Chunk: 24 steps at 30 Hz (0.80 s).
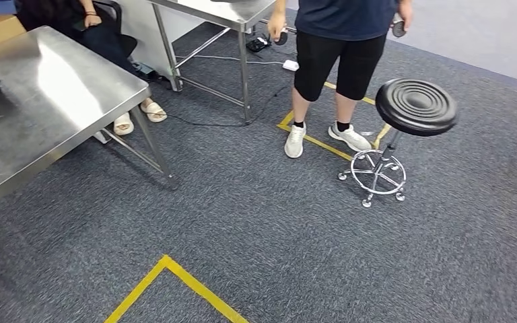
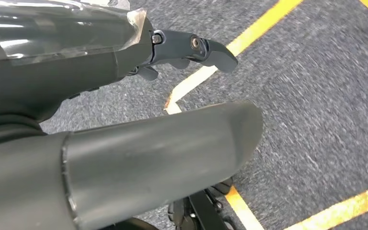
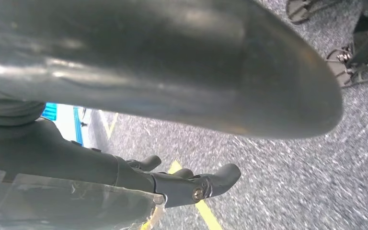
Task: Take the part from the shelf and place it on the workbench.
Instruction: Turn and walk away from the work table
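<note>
Both arms hang over grey carpet with yellow tape lines point(image 1: 175, 272). The left robot hand point(image 2: 124, 129) and right robot hand point(image 3: 139, 143) are released, fingers apart, grasping nothing. A steel desk point(image 1: 47, 114) stands far left, a black stool point(image 1: 414, 108) far right beside a standing person point(image 1: 340, 47)

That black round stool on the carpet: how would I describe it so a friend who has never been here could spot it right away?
Start at the grey carpet, then find the standing person in white trainers. Beside them stands the stool: a round black ridged seat on a chrome ring base with small castors, unlike the steel tables nearby.
</note>
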Available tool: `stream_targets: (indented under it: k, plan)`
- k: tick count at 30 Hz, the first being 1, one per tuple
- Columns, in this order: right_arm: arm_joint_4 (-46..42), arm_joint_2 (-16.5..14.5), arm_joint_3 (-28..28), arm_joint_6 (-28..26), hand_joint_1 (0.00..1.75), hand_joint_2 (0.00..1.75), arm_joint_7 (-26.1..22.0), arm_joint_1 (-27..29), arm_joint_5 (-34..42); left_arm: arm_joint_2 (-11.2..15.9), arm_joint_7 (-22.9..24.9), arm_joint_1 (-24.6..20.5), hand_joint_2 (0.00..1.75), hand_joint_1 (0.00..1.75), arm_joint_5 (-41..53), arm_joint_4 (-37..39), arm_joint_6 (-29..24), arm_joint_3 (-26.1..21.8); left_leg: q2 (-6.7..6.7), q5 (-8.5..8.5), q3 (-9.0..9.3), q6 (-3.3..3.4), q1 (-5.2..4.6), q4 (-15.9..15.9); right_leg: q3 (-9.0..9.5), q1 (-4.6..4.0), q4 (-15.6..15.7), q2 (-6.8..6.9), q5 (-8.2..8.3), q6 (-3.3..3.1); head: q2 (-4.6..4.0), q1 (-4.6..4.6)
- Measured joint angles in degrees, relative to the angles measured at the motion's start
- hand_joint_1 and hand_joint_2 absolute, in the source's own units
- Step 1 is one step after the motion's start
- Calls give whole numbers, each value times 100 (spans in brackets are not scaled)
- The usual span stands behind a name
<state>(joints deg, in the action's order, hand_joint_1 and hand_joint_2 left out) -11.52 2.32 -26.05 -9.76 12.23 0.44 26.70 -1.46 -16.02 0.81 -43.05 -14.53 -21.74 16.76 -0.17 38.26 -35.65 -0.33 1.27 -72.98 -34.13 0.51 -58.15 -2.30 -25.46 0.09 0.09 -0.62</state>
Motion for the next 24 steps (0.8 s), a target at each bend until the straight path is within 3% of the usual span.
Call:
stream_targets:
  k: [2,4,5,8,10,11,13,15,16,17,19,21,24]
  plan:
    - [17,-10,1,-1,0,0,-6,-4,-10,4,7,-4,0,0,12,1,2,-1,-125,-438,313,66,-6,714,22,-11,-1,-142,6,4,0,-1]
    - [25,-25,2,-1,0,0,-10,-15,-14,13,22,-8,0,0,28,4,4,-1,-286,-713,586,122,-34,1316,24,-44,-14,-258,16,35,0,2]
    - [29,-31,2,-1,0,0,-10,-20,-14,17,31,-11,0,0,34,5,5,-1,-328,-755,634,142,-55,1434,15,-51,-17,-302,25,60,0,7]
    - [58,-32,2,-1,0,0,-22,-12,-16,14,41,-31,0,0,61,10,5,-1,-200,-801,646,212,-93,1482,-36,-42,-25,-368,49,141,0,12]
    - [76,-34,2,0,0,0,-57,-13,-24,14,52,-49,0,0,125,34,6,19,-77,-855,665,294,-76,1542,-161,-46,-232,-183,-66,165,0,23]
    - [79,-36,2,1,0,0,-79,-19,-28,18,65,-55,0,0,165,56,9,37,-9,-872,668,322,-65,1561,-282,-43,-486,-44,-202,160,0,37]
    - [80,-39,2,8,0,0,-121,-33,-29,28,106,-59,0,0,229,111,15,72,123,-871,658,337,-68,1563,-609,-21,-1186,115,-528,160,0,55]
    - [82,-35,2,29,0,0,-159,-33,-29,34,148,-64,0,0,274,163,19,108,268,-863,652,325,-65,1561,-809,25,-1668,165,-689,226,0,58]
    - [85,-28,2,44,0,0,-170,-28,-29,37,164,-68,0,0,285,183,25,132,335,-855,656,312,-58,1560,-759,51,-1621,191,-651,286,0,60]
    - [90,-21,2,58,0,0,-177,-22,-30,38,175,-74,0,0,289,198,31,157,395,-842,668,291,-48,1557,-583,77,-1333,238,-538,353,0,59]
    - [97,-8,2,82,0,0,-186,-23,-37,50,212,-84,0,0,300,222,39,200,505,-796,714,222,-49,1547,-84,101,-498,481,-277,445,0,72]
    - [99,-1,2,95,0,0,-192,-34,-53,73,245,-93,0,0,327,248,30,227,606,-748,763,140,-74,1542,171,79,-60,643,-163,401,0,75]
    - [100,4,2,100,0,0,-194,-32,-71,93,251,-107,0,0,351,267,24,243,680,-730,795,93,-89,1551,164,54,-40,593,-159,316,0,62]
